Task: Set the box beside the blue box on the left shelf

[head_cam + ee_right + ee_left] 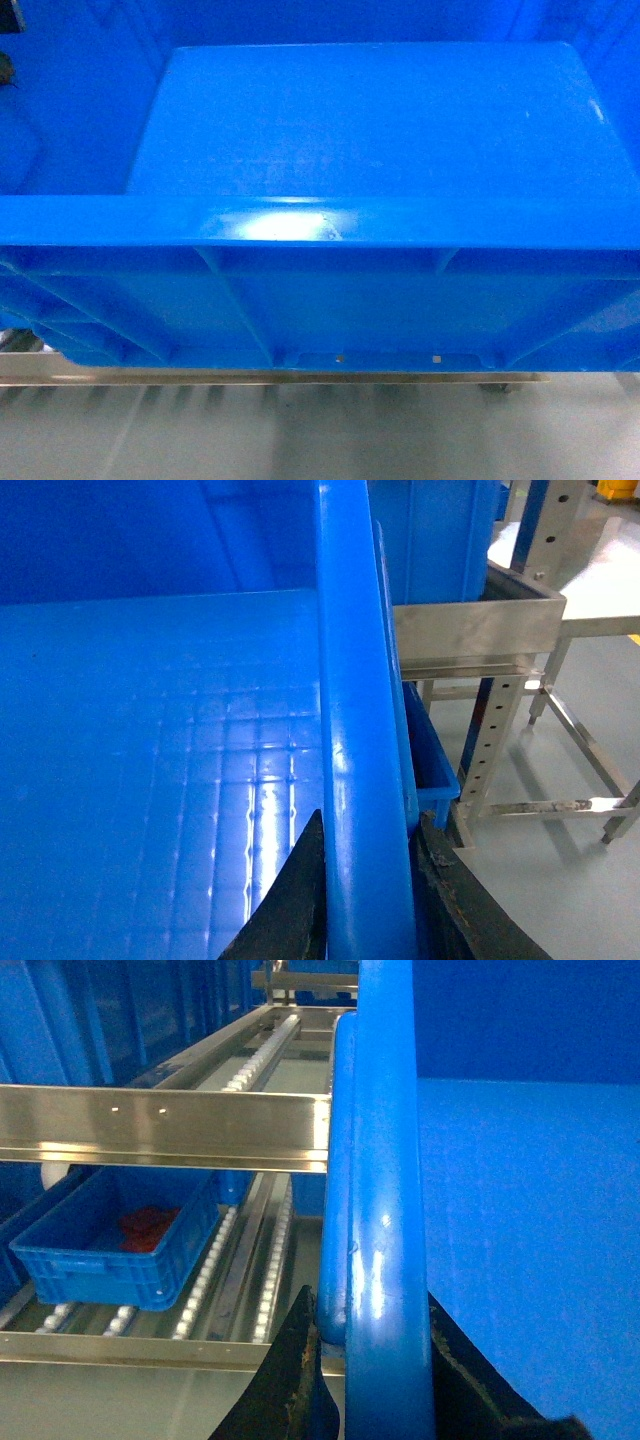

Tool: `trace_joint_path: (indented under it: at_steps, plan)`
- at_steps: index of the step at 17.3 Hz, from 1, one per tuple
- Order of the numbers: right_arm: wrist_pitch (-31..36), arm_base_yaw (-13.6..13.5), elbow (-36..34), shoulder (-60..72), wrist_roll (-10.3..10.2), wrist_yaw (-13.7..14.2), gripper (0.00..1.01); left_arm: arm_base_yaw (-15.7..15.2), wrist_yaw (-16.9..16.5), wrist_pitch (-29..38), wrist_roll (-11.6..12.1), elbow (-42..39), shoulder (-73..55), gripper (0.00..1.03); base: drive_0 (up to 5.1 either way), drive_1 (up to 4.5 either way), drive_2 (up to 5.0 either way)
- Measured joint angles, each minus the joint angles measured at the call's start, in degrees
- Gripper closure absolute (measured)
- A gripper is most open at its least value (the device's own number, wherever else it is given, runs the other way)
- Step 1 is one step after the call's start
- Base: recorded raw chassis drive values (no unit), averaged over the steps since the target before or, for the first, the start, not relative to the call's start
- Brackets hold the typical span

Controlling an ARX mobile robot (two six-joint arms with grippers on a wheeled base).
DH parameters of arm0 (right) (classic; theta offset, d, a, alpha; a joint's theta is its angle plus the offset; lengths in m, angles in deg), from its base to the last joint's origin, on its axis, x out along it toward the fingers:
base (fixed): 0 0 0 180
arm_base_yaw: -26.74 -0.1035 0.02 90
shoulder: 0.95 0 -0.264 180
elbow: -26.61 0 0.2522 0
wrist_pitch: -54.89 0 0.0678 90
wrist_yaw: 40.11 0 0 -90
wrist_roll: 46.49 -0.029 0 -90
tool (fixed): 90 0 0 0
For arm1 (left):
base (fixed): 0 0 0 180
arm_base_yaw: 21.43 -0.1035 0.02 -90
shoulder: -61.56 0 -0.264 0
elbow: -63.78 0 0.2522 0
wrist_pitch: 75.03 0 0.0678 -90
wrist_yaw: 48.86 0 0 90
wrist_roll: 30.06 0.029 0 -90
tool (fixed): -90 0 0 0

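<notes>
The box (380, 130), a large bright-blue open crate, fills the head view and hides both grippers there. In the left wrist view my left gripper (370, 1312) is shut on the box's thick left rim (385, 1160), one black finger on each side. My right gripper (370, 825) is likewise shut on the right rim (355, 680). The left shelf (262, 1052) shows to the left of the box as rows of white rollers between metal rails. A small blue box (110, 1250) holding something red sits on its lower roller track.
A steel cross rail (160, 1125) fronts the shelf's upper level. Dark blue crates (120, 1010) stand further left. To the right of the box are a steel tray edge (480, 625), a perforated upright (490, 730) and grey floor (560, 880). A metal rail (300, 378) lies under the box.
</notes>
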Motion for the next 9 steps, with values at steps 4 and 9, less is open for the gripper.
trace_joint_path:
  at_steps: [4, 9]
  plan:
    - [0.0, 0.0, 0.0, 0.0, 0.0, 0.0, 0.86, 0.0, 0.1, 0.1, 0.0, 0.0, 0.0, 0.85, -5.1, 2.34, 2.3]
    - [0.0, 0.0, 0.0, 0.0, 0.0, 0.0, 0.86, 0.0, 0.0, 0.0, 0.0, 0.0, 0.0, 0.85, -5.0, 2.47, 2.5]
